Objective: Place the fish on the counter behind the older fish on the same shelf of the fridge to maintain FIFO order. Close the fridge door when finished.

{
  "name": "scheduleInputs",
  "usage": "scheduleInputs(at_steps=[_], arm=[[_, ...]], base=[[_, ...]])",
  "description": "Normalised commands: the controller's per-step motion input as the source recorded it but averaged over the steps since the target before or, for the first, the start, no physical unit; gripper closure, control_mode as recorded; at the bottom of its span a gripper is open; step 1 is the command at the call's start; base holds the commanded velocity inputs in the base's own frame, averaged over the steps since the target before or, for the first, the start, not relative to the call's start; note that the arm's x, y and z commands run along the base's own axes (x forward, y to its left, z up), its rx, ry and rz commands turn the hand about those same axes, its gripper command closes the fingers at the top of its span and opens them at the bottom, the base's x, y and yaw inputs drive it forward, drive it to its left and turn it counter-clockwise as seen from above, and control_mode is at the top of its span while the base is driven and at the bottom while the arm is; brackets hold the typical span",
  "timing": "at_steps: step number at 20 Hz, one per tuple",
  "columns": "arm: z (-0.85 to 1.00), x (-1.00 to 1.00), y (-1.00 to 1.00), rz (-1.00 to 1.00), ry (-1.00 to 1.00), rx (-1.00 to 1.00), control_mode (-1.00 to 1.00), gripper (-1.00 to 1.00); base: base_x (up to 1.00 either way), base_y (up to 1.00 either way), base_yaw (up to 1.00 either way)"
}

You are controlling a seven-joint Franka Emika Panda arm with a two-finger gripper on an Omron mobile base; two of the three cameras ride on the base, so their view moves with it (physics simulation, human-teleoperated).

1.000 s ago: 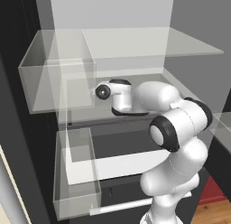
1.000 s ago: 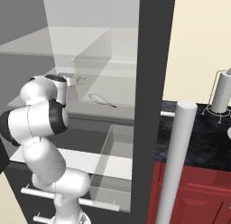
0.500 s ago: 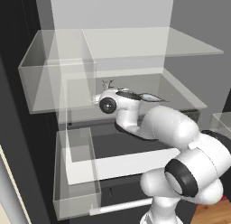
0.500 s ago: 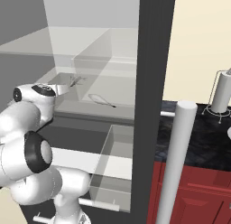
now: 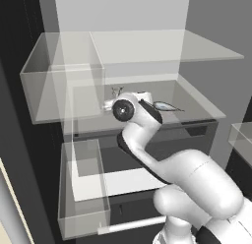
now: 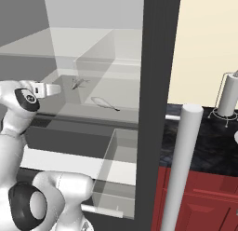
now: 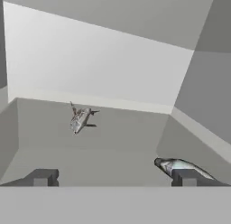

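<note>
Grey glass shelf (image 7: pixel 113 151): the spiky fish (image 7: pixel 79 119) lies free behind the older fish (image 7: pixel 180 166), deeper in, honouring FIFO. My gripper (image 7: pixel 113 178) hovers with jaws spread, empty.

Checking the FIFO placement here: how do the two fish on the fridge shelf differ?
The fish is short, dark grey and ragged with spiky fins; the older fish is longer, smooth and silvery with pointed ends. The fish lies deeper, near the fridge's back wall; the older fish lies nearer the front, close by the open gripper. Both rest on the same shelf, apart from each other, with neither held.
</note>
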Motion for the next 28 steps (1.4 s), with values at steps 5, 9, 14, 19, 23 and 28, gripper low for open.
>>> scheduleInputs(at_steps=[5, 9, 14, 19, 23, 28], arm=[[0.18, -1.00, -0.08, -0.16, 0.07, -0.01, -1.00, -1.00], [-0.01, -1.00, -0.23, -0.12, 0.02, 0.00, -1.00, -1.00], [-0.13, -0.90, -0.33, -0.05, 0.02, 0.00, -1.00, -1.00], [0.00, -0.37, -0.68, 0.00, 0.01, 0.00, -1.00, -1.00], [0.00, 0.00, -0.74, 0.00, 0.07, 0.00, -1.00, -1.00], [-0.01, 0.09, -0.54, 0.02, 0.11, 0.00, -1.00, -1.00]], base=[[0.00, 0.00, 0.00], [0.00, 0.00, 0.00], [0.00, 0.00, 0.00], [0.00, 0.00, 0.00], [0.00, 0.00, 0.00], [0.00, 0.00, 0.00]])
